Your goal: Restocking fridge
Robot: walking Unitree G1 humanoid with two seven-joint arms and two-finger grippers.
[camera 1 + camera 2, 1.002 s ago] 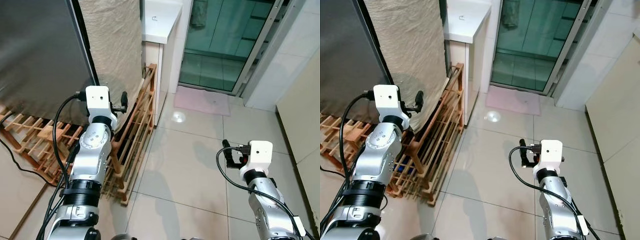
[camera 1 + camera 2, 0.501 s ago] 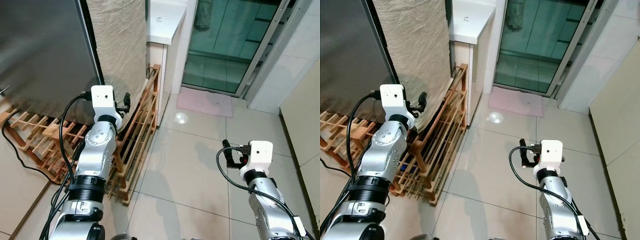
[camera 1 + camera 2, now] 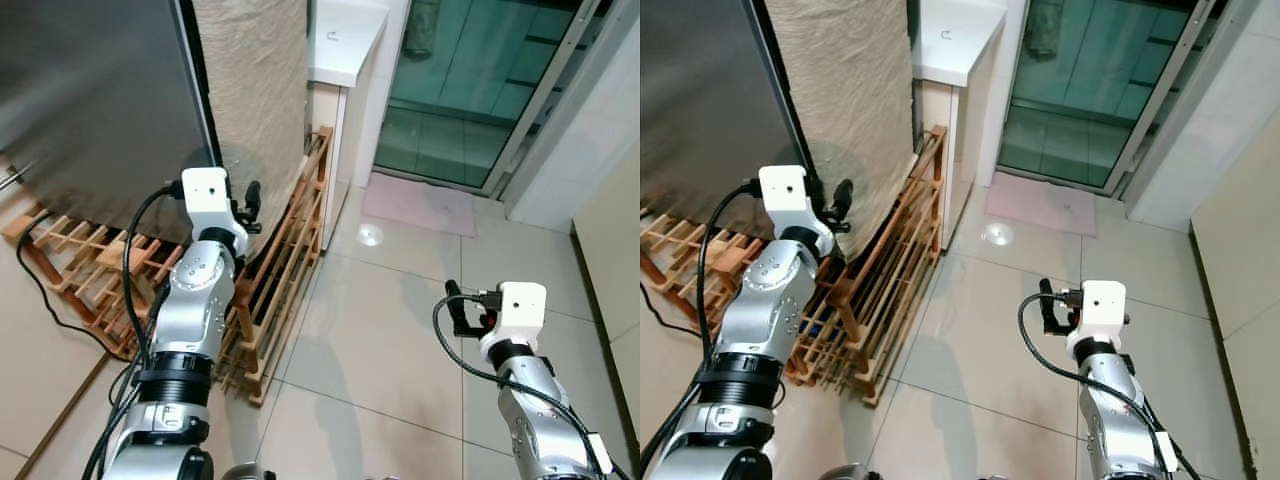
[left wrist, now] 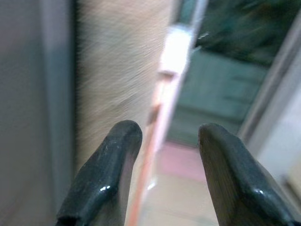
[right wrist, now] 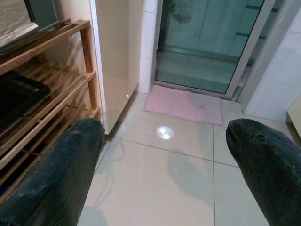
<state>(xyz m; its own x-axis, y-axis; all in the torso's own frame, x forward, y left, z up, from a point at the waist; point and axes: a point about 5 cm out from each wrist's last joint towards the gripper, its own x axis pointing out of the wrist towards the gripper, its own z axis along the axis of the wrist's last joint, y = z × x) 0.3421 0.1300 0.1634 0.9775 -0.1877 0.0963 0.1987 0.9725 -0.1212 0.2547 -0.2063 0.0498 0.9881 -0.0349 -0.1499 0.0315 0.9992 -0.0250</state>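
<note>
At ten o'clock, fridge (image 3: 90,90) standing shut; left gripper (image 4: 167,179) hanging beside its corner, fingers parted, empty; right gripper (image 5: 164,169) idling at four o'clock, spread, empty; risk: snagging wooden rack (image 3: 280,270) while turning

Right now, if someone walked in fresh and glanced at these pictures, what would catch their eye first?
Probably the tall grey steel fridge door on the robot's left, with a beige textured cloth draped down its side. Below and beside it, a slatted wooden rack leans along the tiled floor. Both silver arms are raised with nothing held: the left gripper is by the cloth, the right gripper is open over bare tiles, near a pink mat at a glass door.
</note>
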